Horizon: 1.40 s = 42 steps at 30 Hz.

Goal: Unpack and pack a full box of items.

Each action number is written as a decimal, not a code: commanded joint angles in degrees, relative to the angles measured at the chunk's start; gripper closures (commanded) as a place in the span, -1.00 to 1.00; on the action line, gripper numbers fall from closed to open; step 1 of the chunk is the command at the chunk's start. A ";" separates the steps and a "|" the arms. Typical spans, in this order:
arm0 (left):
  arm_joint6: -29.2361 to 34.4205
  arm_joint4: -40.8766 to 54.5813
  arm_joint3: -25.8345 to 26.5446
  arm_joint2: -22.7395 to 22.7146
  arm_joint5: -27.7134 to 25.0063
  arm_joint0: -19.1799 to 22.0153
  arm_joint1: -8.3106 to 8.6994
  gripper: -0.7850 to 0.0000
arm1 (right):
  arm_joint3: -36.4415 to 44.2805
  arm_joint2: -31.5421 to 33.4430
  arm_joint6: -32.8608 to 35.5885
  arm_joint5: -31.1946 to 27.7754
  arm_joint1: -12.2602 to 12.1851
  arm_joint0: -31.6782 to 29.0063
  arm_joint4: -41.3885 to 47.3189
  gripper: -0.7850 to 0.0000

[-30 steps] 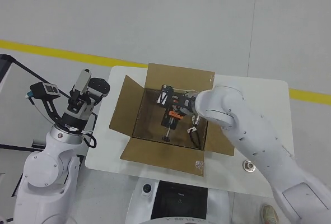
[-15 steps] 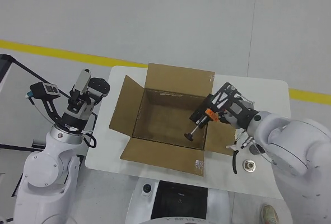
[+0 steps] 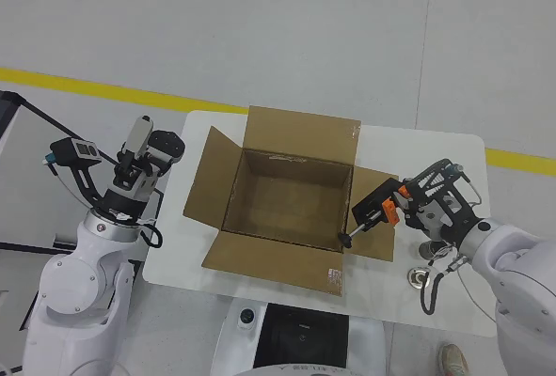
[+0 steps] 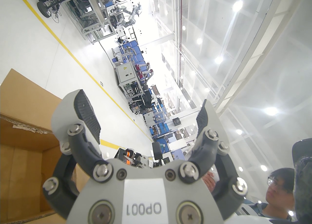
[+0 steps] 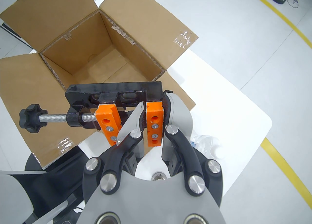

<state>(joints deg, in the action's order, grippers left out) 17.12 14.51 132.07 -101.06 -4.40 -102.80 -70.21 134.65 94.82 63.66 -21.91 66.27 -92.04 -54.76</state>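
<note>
Right gripper (image 5: 153, 109) has swung out of the box (image 3: 301, 122) with the clamp (image 5: 114, 93), which now hangs over the box's right flap, above the table (image 3: 428, 150). Its fingers are closed on one orange block only, so the screw and knob stick out sideways. That off-centre load could twist or slip. The knob may snag the flap on lowering. Small items below, possibly a clear bottle and a metal fitting (image 3: 416, 276), could get hit. Left gripper (image 4: 142, 110) is spread wide, holds nothing and points up beside the table's left side.
</note>
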 commanded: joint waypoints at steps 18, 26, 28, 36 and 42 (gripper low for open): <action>0.00 0.00 0.00 0.00 0.00 0.00 0.00 -1.00 | 0.00 28.29 -0.84 -2.50 -0.46 -18.89 11.06 1.00; 0.00 0.00 0.00 0.00 0.00 0.00 0.00 -1.00 | -0.68 38.99 -5.70 1.85 1.97 -37.85 11.89 1.00; 0.00 0.00 0.00 0.00 0.00 0.00 0.00 -1.00 | -0.31 39.78 -8.23 2.72 2.56 -40.74 11.27 1.00; 0.00 0.00 0.00 0.00 0.00 0.00 0.00 -1.00 | 0.00 39.89 -10.38 2.96 2.92 -42.05 11.93 1.00; 0.00 0.00 0.00 0.00 0.00 0.00 0.00 -1.00 | 0.00 39.89 -10.38 2.96 2.92 -42.05 11.93 1.00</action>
<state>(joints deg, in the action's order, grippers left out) 17.12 14.51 132.07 -101.06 -4.40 -102.80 -70.21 134.64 134.70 53.28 -18.95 69.19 -134.10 -42.82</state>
